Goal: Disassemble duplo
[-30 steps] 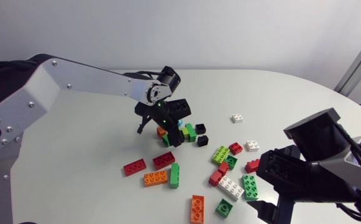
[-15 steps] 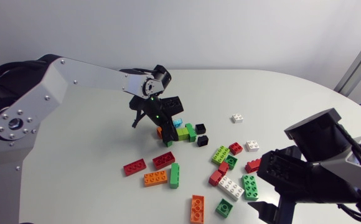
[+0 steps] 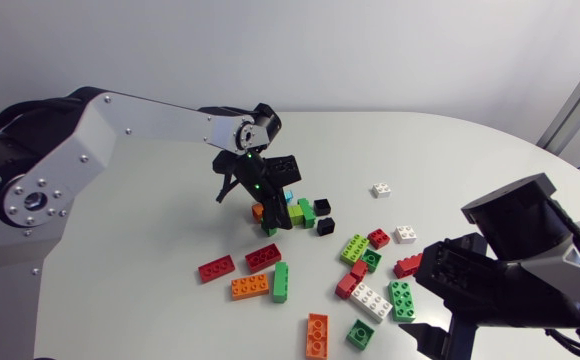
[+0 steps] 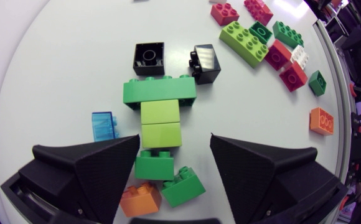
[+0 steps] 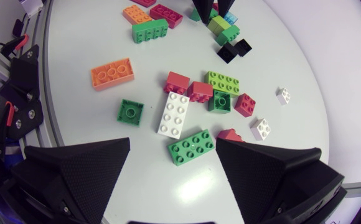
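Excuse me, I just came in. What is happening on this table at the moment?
The left gripper hangs open over a small Duplo assembly of green and lime bricks lying flat on the table. Its fingers stand on either side of the assembly's near end, not closed on it. The right gripper is open too, over loose bricks near the table edge. Neither arm holds a brick.

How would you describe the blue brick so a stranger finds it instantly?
Follow the left arm to the green stack below its open jaws. The blue brick lies just beside that stack, detached. It alone is see-through light blue; its neighbours are solid green, orange or black.
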`<state>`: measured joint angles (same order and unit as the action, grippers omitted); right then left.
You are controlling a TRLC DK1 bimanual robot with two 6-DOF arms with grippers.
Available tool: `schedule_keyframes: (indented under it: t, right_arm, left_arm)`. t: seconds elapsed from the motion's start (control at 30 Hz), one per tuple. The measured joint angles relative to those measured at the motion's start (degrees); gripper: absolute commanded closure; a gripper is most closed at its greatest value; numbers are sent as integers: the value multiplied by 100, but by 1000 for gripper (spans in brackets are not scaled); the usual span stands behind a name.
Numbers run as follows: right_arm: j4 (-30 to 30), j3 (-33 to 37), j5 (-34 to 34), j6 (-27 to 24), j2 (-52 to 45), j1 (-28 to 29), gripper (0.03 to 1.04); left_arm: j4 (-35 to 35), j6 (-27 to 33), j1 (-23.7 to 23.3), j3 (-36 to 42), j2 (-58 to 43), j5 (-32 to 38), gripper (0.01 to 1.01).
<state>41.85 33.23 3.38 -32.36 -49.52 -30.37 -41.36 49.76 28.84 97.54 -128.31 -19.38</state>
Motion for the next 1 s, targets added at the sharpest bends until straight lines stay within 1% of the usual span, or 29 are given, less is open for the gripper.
schedule_keyframes:
  t: [0.2, 0.27, 0.33, 0.6, 0.83, 0.93, 1.0]
  right_arm:
    - [7, 0, -2, -2, 76, 0, 69]
    - [4, 0, -2, -4, 90, 2, 69]
    - [7, 0, 0, -22, 103, 28, 69]
    - [4, 0, -2, -24, 109, 44, 69]
    - [4, -2, -2, -50, 109, 44, 69]
    - [4, -2, -2, -68, 109, 44, 69]
    - [4, -2, -2, -68, 109, 44, 69]
  left_arm:
    - [-358, 175, 114, 352, -227, -17, 539]
    - [-643, 212, 151, 522, -385, -17, 585]
    - [-822, 238, 168, 664, -531, -15, 610]
    - [-994, 293, 205, 962, -675, 85, 607]
    - [-1158, 284, 319, 986, -675, 116, 600]
    - [-1252, 0, 380, 1152, -678, 118, 526]
    - [-1449, -295, 404, 1432, -699, 127, 511]
